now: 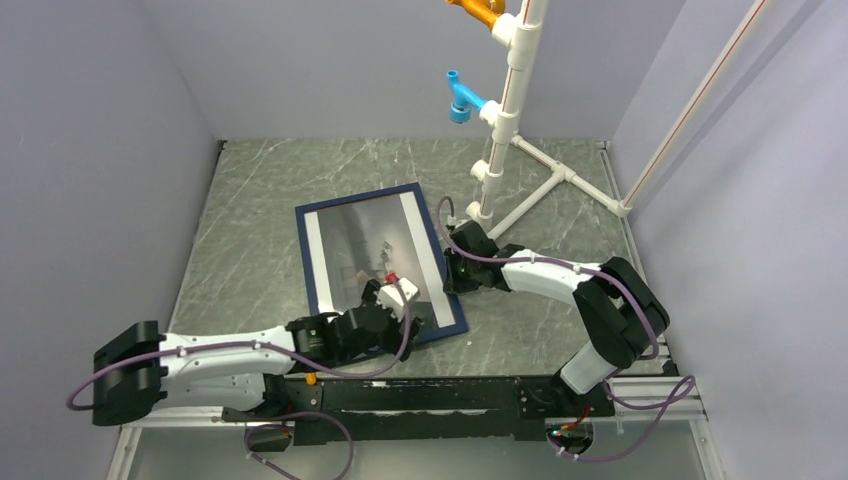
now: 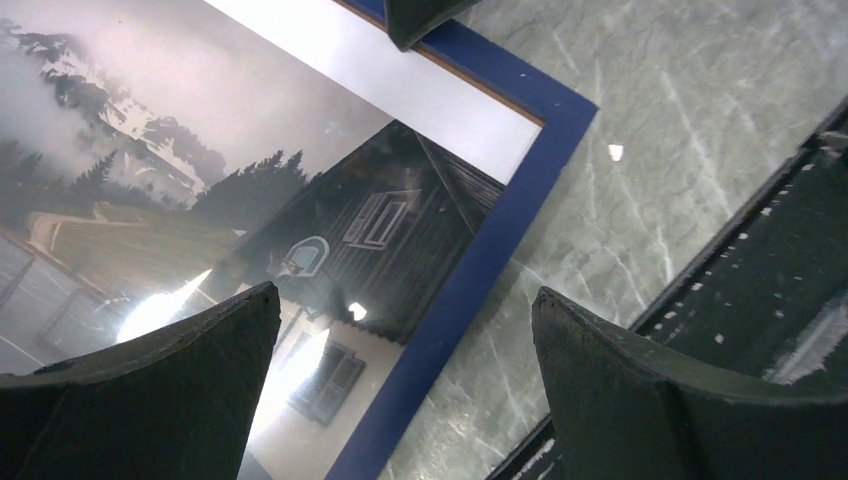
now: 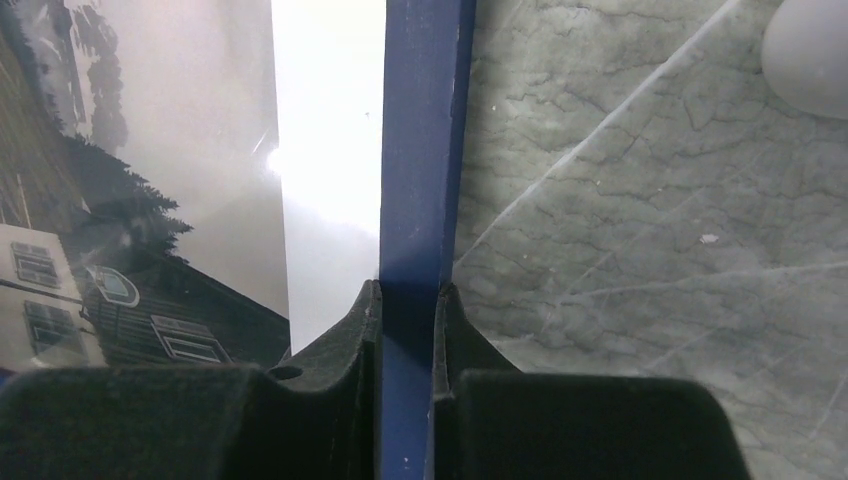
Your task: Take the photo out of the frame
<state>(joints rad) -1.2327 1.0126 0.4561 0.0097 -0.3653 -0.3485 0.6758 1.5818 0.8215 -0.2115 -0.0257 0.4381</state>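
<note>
The navy blue frame (image 1: 355, 195) lies flat on the table with the photo (image 1: 365, 240) inside it, a dark scene with white strips. My right gripper (image 1: 447, 268) is at the frame's right rail. In the right wrist view its jaws (image 3: 408, 288) are shut on the blue frame (image 3: 420, 150), one finger over the photo's (image 3: 200, 150) white strip and one on the table side. My left gripper (image 1: 408, 300) hovers over the frame's near part. In the left wrist view it (image 2: 408, 293) is open, with the frame's (image 2: 500, 240) near rail and the photo (image 2: 330, 200) below.
A white pipe stand (image 1: 500, 150) with a blue fitting (image 1: 460, 100) and an orange fitting (image 1: 480, 10) rises just behind the right arm. A black rail (image 1: 430, 395) runs along the table's near edge. Grey walls close in on the left, back and right.
</note>
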